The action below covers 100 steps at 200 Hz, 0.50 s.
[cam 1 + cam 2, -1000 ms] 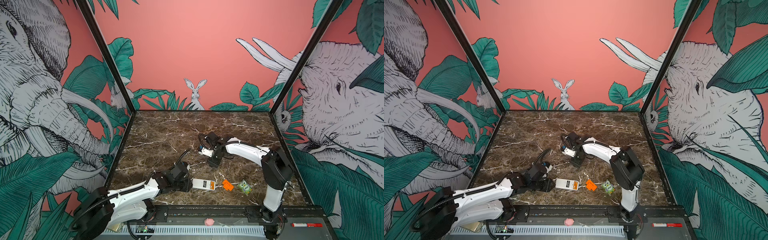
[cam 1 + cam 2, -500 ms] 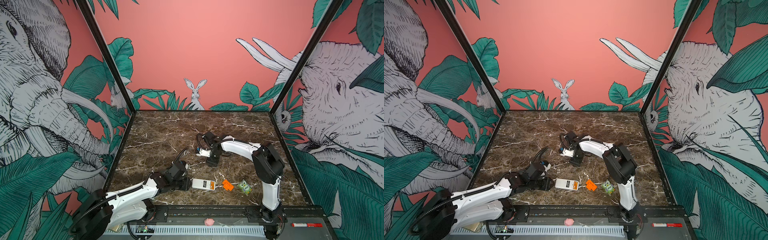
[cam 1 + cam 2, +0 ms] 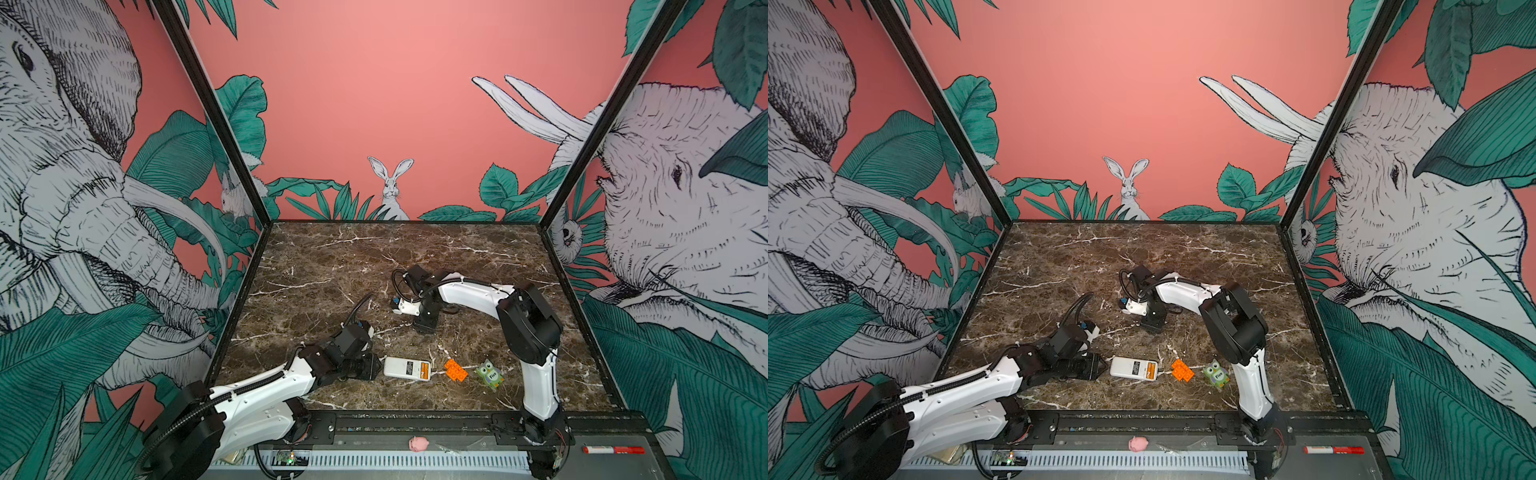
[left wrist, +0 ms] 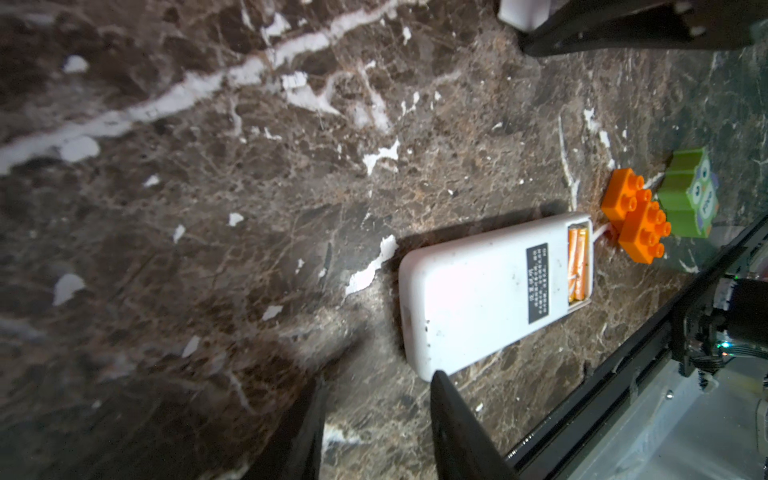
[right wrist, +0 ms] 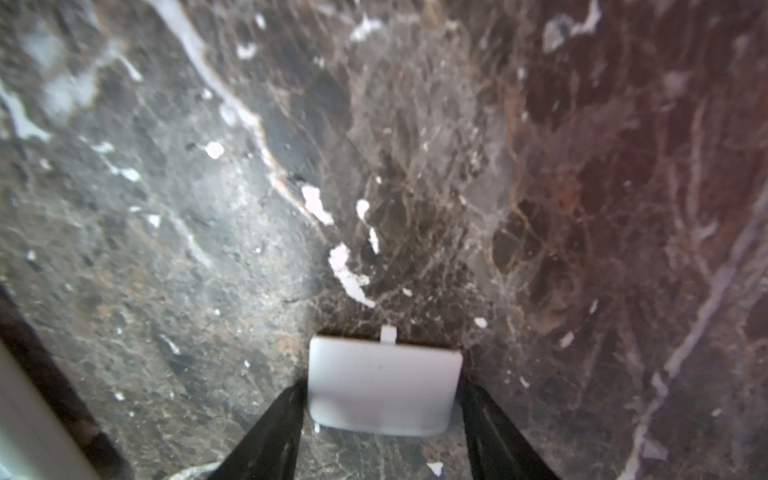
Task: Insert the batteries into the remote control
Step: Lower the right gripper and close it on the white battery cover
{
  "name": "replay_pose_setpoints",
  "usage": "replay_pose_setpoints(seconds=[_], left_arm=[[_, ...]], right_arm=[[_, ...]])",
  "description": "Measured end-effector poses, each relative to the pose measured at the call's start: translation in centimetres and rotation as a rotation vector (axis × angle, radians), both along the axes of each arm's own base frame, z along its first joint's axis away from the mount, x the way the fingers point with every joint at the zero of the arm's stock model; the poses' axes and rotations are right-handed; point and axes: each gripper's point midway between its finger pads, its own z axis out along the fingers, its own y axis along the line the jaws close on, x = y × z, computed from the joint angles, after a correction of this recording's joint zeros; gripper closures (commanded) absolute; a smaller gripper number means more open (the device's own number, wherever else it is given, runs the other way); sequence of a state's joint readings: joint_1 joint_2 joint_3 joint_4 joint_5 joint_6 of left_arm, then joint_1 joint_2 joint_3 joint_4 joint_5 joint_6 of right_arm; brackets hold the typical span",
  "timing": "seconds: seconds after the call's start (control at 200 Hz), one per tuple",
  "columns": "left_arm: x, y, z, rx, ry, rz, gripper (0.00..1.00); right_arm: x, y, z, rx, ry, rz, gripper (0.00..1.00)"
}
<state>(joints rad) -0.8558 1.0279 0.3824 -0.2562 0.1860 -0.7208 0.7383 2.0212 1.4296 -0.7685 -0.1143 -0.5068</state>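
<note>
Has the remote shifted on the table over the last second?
No. The remote keeps its place in a top view, its end as near the orange brick as before.

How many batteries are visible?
2. Both batteries lie side by side in the open compartment of the remote control, at the end beside the orange brick. None seen elsewhere.
</note>
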Motion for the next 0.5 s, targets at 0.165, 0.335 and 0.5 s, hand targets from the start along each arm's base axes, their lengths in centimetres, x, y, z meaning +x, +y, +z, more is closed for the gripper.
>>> replay_pose_setpoints(seconds=[0.165, 0.335, 0.5], left_arm=[[0.09, 0.0, 0.18, -0.003, -0.011, -0.004, 0.57], [0.26, 0.04, 0.52, -0.011, -0.028, 0.0, 0.57], [0.33, 0.21, 0.44, -0.01, -0.029, 0.005, 0.57]], right_arm=[[0.07, 0.03, -0.03, -0.002, 0.002, -0.001, 0.42], [0.17, 0.01, -0.04, -0.003, 0.0, 0.0, 0.45], [0.19, 0.01, -0.04, -0.003, -0.001, 0.0, 0.56]])
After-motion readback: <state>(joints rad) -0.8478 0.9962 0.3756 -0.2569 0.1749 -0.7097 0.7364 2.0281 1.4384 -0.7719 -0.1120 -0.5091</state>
